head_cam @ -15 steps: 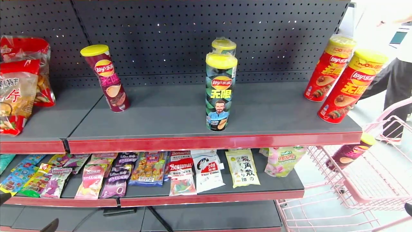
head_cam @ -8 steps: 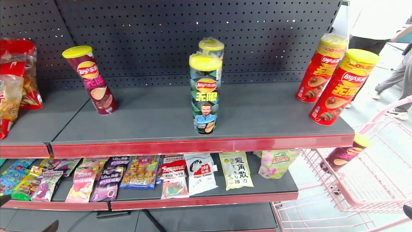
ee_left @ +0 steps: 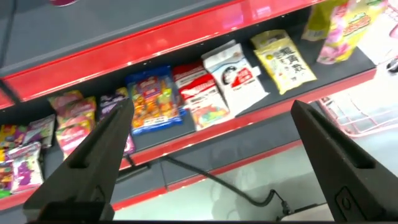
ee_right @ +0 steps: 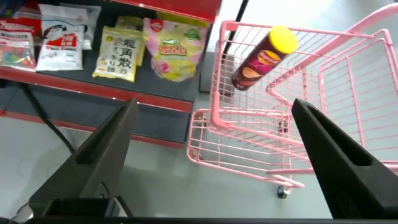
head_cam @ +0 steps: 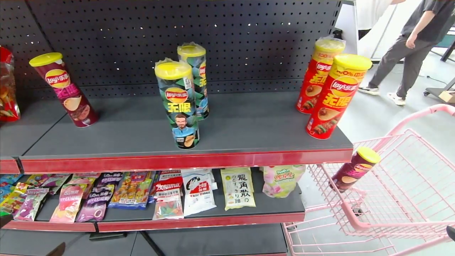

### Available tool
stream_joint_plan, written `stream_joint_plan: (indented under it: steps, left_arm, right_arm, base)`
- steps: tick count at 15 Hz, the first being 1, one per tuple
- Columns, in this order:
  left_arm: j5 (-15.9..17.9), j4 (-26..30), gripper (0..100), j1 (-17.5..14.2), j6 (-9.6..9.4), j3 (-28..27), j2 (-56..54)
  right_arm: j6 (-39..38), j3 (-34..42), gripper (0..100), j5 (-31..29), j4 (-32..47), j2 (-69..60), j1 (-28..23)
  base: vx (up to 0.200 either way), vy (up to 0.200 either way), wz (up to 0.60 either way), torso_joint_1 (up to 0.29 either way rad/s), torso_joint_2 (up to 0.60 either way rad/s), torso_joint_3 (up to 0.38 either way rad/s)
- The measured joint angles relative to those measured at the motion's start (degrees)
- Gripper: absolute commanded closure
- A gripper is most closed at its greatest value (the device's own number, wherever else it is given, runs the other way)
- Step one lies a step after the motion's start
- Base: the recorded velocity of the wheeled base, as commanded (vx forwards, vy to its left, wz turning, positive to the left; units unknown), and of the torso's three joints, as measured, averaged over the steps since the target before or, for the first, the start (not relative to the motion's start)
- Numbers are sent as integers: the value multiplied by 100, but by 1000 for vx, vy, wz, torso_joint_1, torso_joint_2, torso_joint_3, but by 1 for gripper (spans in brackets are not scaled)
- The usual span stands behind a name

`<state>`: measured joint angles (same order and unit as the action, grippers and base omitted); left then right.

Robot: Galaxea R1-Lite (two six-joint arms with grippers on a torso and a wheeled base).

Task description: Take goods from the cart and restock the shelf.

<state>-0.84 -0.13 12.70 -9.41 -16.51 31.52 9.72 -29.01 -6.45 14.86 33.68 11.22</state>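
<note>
Presently, one purple can [head_cam: 353, 170] leans against the wire wall of the pink cart [head_cam: 401, 192] (lid uppermost), beside the shelf [head_cam: 185, 160] where its twin [head_cam: 64, 89] stands. Left claw [ee_left: 211, 106] and right claw [ee_right: 214, 102] hang low, both released.

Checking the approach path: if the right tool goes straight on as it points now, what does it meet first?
The right tool, open, would probably meet the pink cart at its near corner frame first; the purple can inside lies off that line. Depth is unclear.
</note>
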Motion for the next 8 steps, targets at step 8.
stream_joint_plan:
  steps: [8]
  left_arm:
    - [9,-7,0,6,-126,-2,-57]
  right_arm:
    - [-1,126,0,-50,-9,-22,-78]
  base:
    - [0,-100,-225,2,4,3]
